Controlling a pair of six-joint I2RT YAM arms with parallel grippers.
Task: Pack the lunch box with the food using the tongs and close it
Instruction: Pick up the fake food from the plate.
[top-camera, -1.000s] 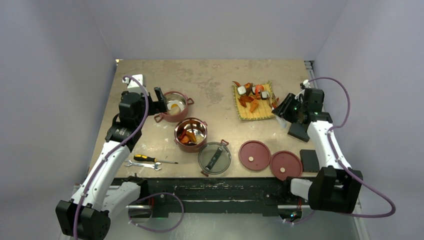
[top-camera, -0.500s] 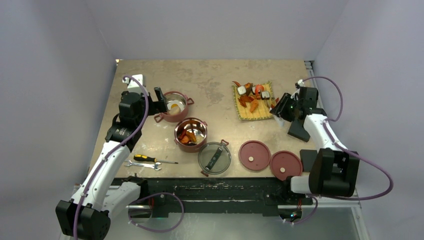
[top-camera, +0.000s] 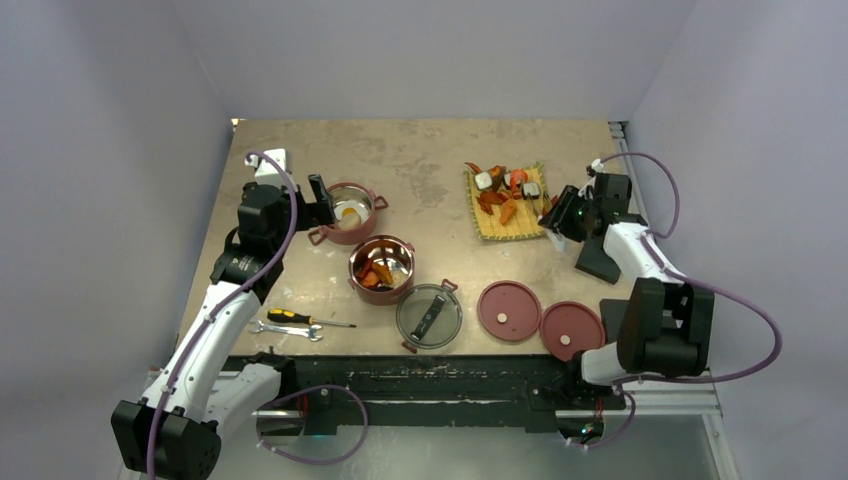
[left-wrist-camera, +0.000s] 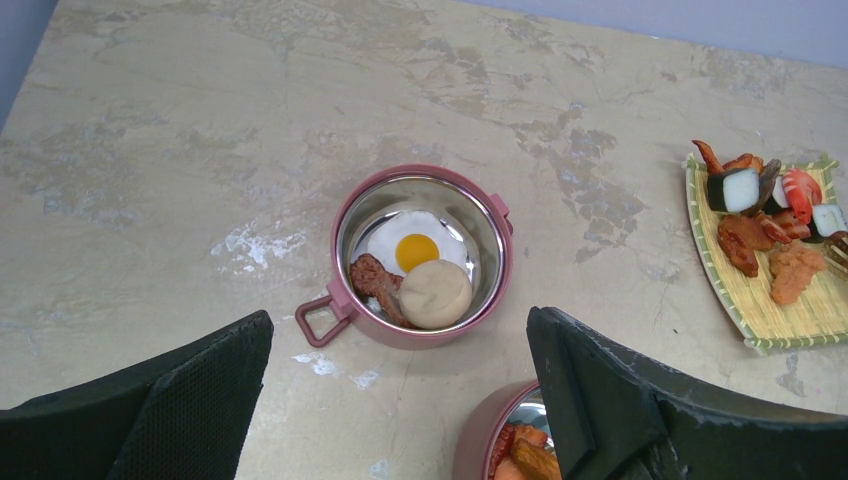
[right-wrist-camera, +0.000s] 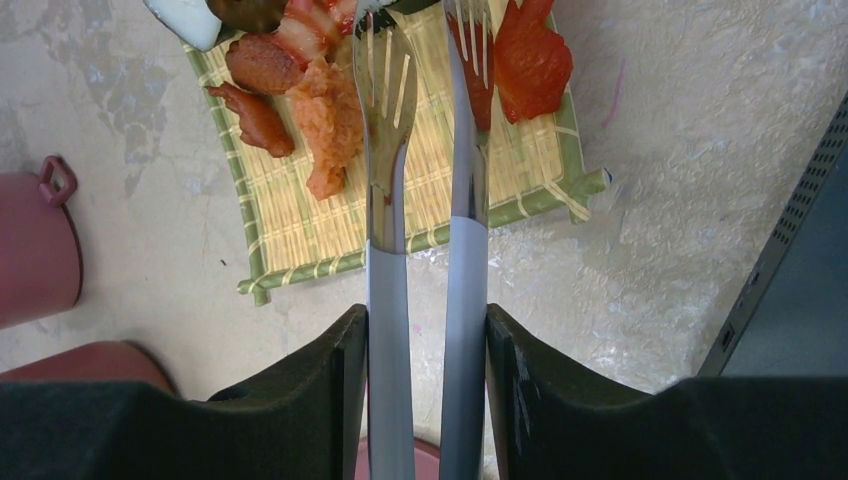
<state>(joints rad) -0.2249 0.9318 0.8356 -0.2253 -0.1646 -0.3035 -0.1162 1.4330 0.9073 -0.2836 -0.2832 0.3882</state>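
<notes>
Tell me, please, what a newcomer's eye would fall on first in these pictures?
The colourful food on the yellow mat at the far right stands out, with the silver tongs, held by the right gripper, poised over it. Next come two open red bowls left of centre, the farther holding a fried egg, and three lids along the near edge.

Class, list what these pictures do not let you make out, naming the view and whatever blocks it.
- Right wrist: the tongs run off the top edge, so whether their tips pinch any food is unclear.
- Left wrist: the near bowl is mostly hidden by the left gripper and the bottom edge.
- Top: the tongs are partly hidden by the right gripper.
</notes>
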